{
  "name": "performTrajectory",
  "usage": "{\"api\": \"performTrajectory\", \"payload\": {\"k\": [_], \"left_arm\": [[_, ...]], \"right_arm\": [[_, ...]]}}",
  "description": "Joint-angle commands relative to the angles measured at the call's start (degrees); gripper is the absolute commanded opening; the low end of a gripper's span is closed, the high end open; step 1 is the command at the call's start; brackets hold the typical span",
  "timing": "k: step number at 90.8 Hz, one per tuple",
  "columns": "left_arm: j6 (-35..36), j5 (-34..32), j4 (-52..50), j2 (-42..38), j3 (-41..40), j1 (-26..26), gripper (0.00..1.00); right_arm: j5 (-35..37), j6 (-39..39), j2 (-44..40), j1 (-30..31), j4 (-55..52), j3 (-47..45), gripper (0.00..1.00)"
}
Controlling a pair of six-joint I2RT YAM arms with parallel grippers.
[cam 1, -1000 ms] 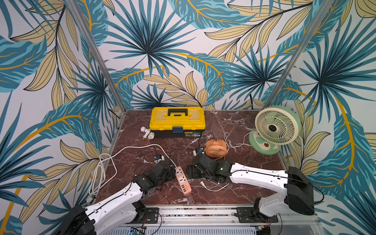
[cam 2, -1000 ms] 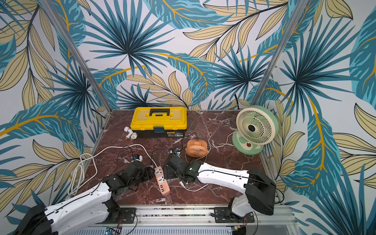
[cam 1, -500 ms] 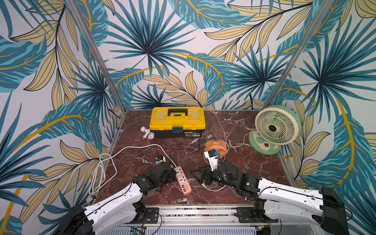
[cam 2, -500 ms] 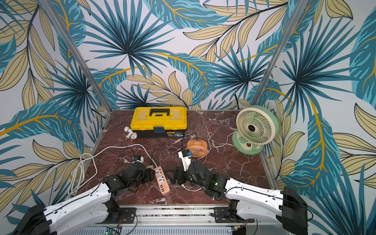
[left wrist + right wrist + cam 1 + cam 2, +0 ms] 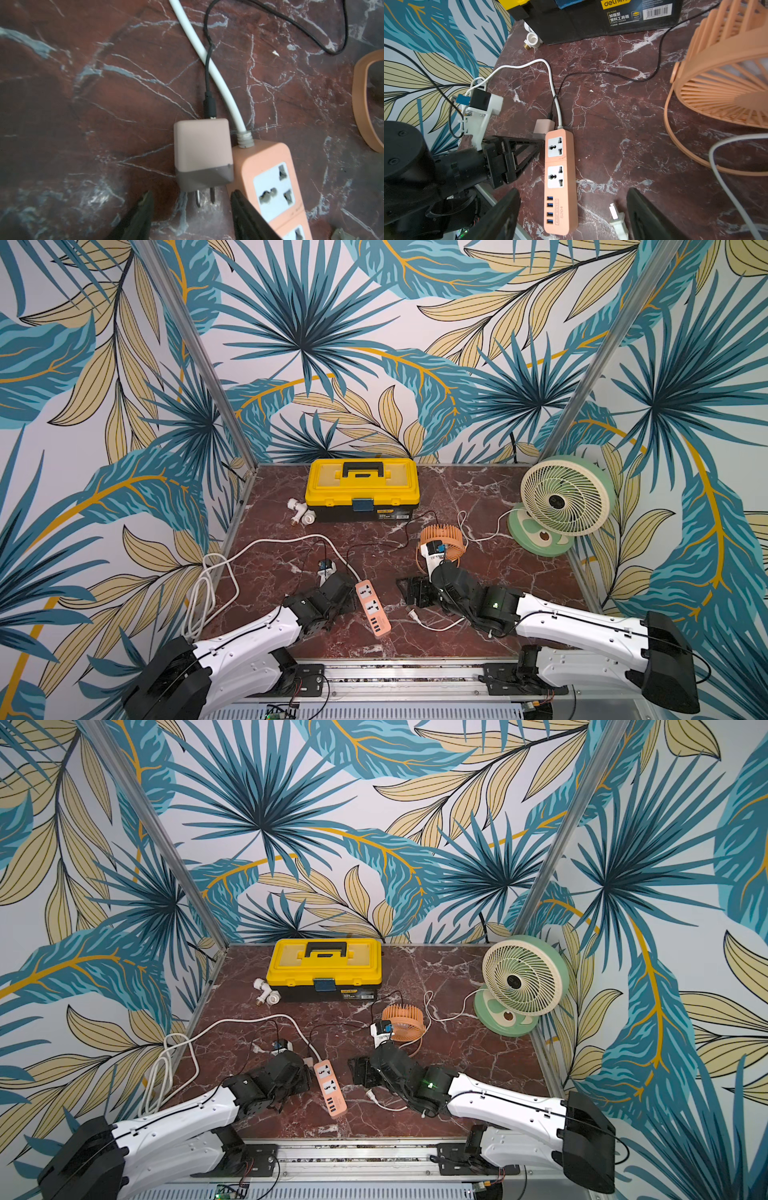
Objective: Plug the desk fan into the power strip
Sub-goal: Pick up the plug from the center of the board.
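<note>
The salmon-orange power strip lies flat near the table's front, both sockets bare. The green desk fan stands at the back right. Its white cord ends in a white plug lying loose right of the strip. My right gripper is open and low over the table, with the white plug by one finger. My left gripper is open at the strip's cord end, its fingers either side of the prongs of a pinkish adapter that lies against the strip.
A small orange fan sits just behind my right gripper, its black cable running to the adapter. A yellow toolbox and a white pipe fitting are at the back. The strip's thick white cord coils off the left edge.
The right arm has swung its elbow out to the right and lowered, while its gripper has stayed by the white plug. The left gripper has stayed beside the strip.
</note>
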Motion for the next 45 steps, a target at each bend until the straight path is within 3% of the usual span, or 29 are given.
{"api": "performTrajectory", "payload": {"k": [1, 30, 45], "left_arm": [[-0.5, -4.9, -1.4, 0.6, 3.3, -0.2, 0.63], [1.0, -6.2, 1.7, 11.8, 10.6, -0.2, 0.63], [0.3, -7.5, 0.0, 17.5, 12.8, -0.2, 0.57]], "right_arm": [[1.7, 0.7, 0.1, -0.1, -2.0, -1.2, 0.81], [0.7, 1.2, 0.6, -0.1, 0.3, -3.2, 0.77], [0.3, -2.3, -1.2, -0.9, -1.1, -2.3, 0.77]]}}
